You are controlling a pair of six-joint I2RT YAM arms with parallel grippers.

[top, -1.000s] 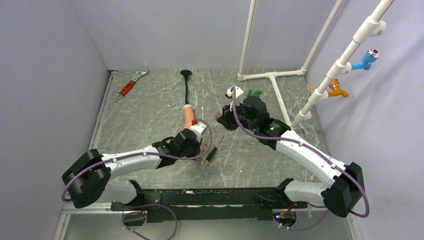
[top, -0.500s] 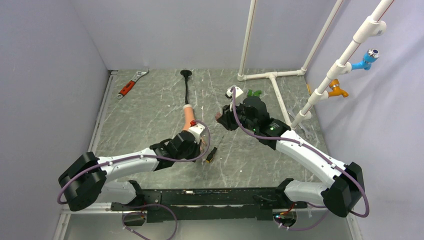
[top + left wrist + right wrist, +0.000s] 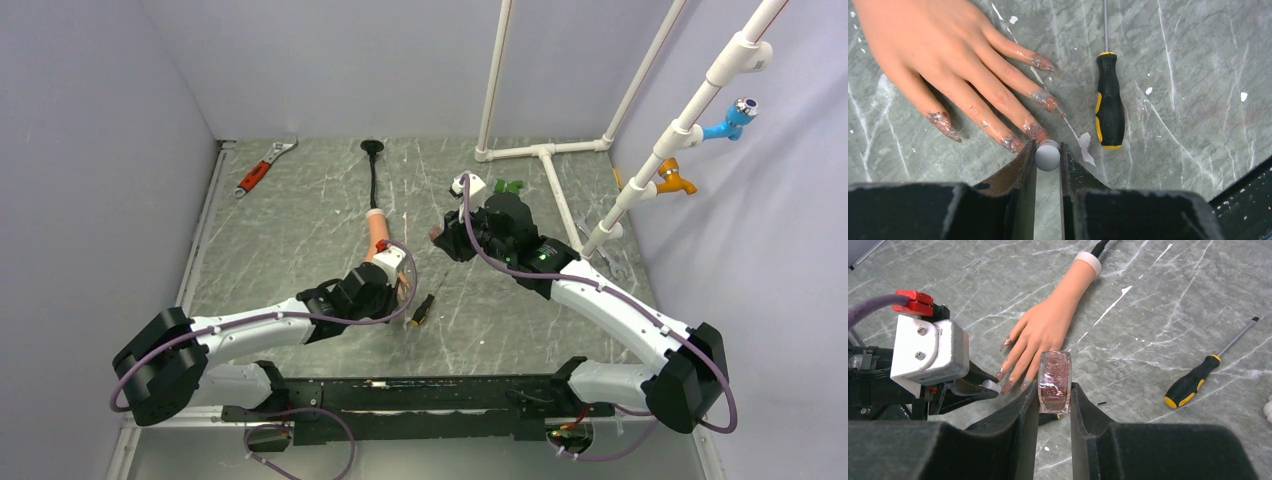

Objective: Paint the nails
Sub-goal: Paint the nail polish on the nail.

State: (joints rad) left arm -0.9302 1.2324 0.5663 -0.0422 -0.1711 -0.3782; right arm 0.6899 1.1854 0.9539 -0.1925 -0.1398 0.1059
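The peach mannequin hand (image 3: 943, 50) lies palm down on the marble table, and its nails (image 3: 1048, 102) are smeared with pinkish glitter polish. My left gripper (image 3: 1048, 148) is shut on a round white brush cap (image 3: 1047, 156). The cap sits right beside one fingertip nail (image 3: 1034, 130); the brush itself is hidden below it. To the right of the hand (image 3: 1045, 325), my right gripper (image 3: 1054, 390) hovers, shut on a clear polish bottle (image 3: 1055, 375) of pink glitter. In the top view the left gripper (image 3: 402, 283) covers the fingers and the right gripper (image 3: 443, 238) is beside them.
A black-and-yellow screwdriver (image 3: 1110, 105) lies just right of the fingertips (image 3: 423, 310). The hand's black stalk (image 3: 374, 170) runs to the back. A red wrench (image 3: 262, 168) lies back left. A white pipe frame (image 3: 545, 155) stands back right.
The left arm's elbow has drifted a little to the left, while its gripper stays at the fingertips. The right arm has not moved.
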